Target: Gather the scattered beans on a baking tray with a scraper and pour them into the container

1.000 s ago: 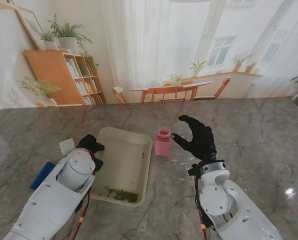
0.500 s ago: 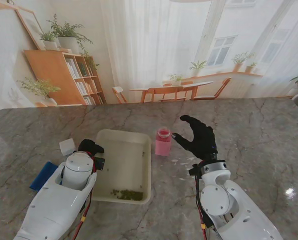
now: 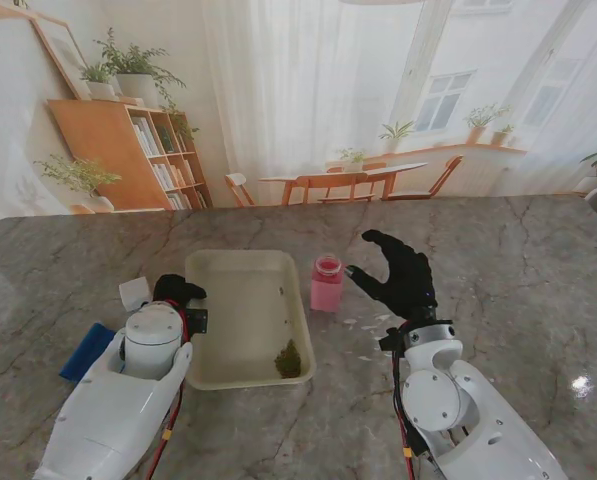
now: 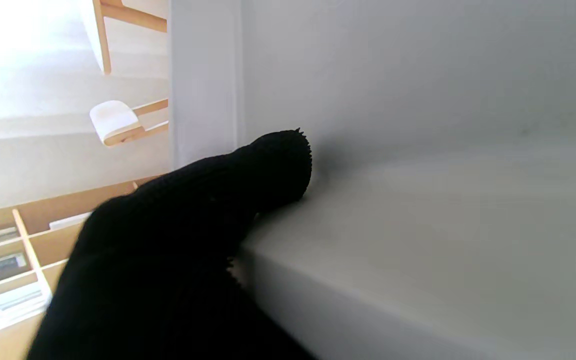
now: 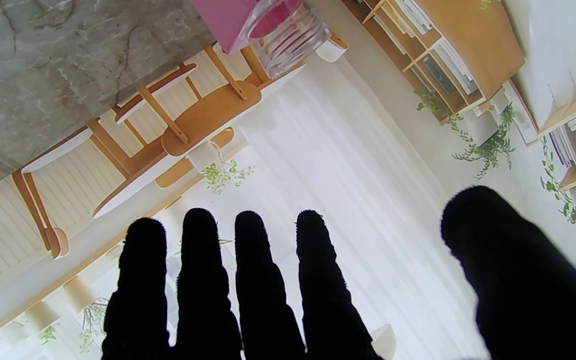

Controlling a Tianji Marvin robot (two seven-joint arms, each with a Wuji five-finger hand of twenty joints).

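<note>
Cream rectangular baking tray point(image 3: 240, 290) gripped at its left rim, long axis running away across the desk point(image 3: 518, 260).
Green beans point(image 3: 288, 358) are heaped in the near right corner; the left hand point(image 3: 178, 293) is clamped on the rim, the right hand point(image 3: 398, 275) is raised, fingers point(image 5: 263, 280) spread, beside the pink container point(image 3: 326, 284).

No legible text or labels

Domestic dining setting: marble-patterned table point(image 3: 498, 260), wooden bookshelf point(image 3: 128, 150) with potted plants point(image 3: 128, 65), dining table with chairs point(image 3: 343, 182), curtained windows point(image 3: 278, 90).
</note>
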